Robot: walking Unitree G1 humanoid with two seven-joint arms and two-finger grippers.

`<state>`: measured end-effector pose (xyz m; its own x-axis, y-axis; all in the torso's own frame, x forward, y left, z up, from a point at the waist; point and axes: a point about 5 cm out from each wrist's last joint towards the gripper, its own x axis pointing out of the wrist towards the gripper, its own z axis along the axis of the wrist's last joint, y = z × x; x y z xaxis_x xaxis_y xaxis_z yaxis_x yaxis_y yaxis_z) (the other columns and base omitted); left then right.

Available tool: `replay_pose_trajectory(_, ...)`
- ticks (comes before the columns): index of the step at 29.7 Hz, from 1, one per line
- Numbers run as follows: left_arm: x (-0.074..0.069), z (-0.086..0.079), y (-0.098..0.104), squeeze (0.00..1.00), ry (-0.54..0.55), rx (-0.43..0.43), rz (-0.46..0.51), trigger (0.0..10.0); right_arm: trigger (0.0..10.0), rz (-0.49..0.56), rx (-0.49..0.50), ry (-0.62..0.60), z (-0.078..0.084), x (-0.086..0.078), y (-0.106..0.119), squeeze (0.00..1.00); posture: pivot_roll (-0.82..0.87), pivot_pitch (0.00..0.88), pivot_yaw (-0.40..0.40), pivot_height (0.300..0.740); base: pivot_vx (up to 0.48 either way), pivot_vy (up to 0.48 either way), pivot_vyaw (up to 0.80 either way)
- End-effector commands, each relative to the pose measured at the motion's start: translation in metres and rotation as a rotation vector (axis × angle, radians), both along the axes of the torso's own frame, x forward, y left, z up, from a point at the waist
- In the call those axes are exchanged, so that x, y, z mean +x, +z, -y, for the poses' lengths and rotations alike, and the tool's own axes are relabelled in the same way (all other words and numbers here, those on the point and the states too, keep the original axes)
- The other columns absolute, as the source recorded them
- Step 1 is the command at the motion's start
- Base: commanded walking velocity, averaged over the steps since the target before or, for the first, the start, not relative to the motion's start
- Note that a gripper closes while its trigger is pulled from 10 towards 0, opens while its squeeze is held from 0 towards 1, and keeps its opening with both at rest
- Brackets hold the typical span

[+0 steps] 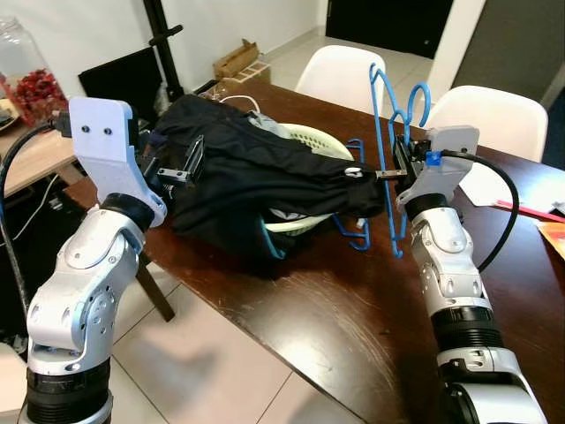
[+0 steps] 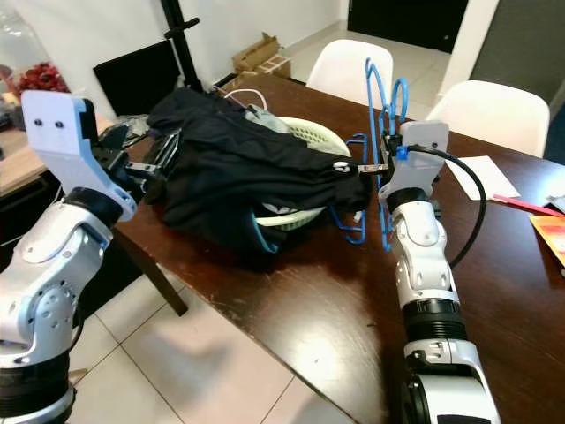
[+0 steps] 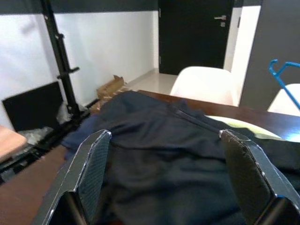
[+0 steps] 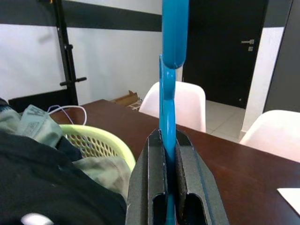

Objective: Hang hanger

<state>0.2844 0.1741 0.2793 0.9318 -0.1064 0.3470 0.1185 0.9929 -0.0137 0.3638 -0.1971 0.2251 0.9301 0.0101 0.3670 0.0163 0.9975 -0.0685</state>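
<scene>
The right gripper (image 4: 169,187) is clamped on a blue hanger (image 1: 385,132), upright over the desk (image 1: 335,300) beside the basket (image 1: 305,137) — the left gripper (image 3: 168,173) gapes over black clothes (image 1: 256,172).

Your head cameras look down on the table (image 1: 353,309). Both wrist cameras face the chairs (image 3: 206,84), close above the black garment (image 1: 256,177).

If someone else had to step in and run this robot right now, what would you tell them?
Right end effector: shut on the blue hanger, holding it upright above the table.
Left end effector: open, fingers either side of the black garment without gripping it.
The garment is heaped over the yellow laundry basket. Part of the held blue hanger shows beside the basket.
Done: hanger picked up.
Left: hang it up; no rail identified yet.
</scene>
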Motion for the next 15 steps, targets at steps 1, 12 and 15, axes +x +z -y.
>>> replay_pose_trajectory(1,0.0003,-0.0059,0.004,0.0,0.044,0.002,0.018,10.0,10.0,0.018,0.023,0.003,-0.0017,0.0003,0.0022,0.0,0.09,0.077,-0.003,0.74,0.428,0.0,0.0)
replay_pose_trajectory(12,-0.0002,-0.0062,0.01,0.0,0.045,-0.03,0.038,10.0,10.0,0.017,0.075,-0.004,0.0,0.0023,0.0038,0.0,0.09,0.076,-0.003,0.74,0.0,0.0,0.42)
replay_pose_trajectory(15,0.0001,-0.0021,0.0108,0.0,0.015,-0.034,0.04,10.0,10.0,0.007,0.103,-0.044,0.0047,0.0035,0.003,0.0,0.09,0.075,-0.002,0.74,0.0,0.0,0.0)
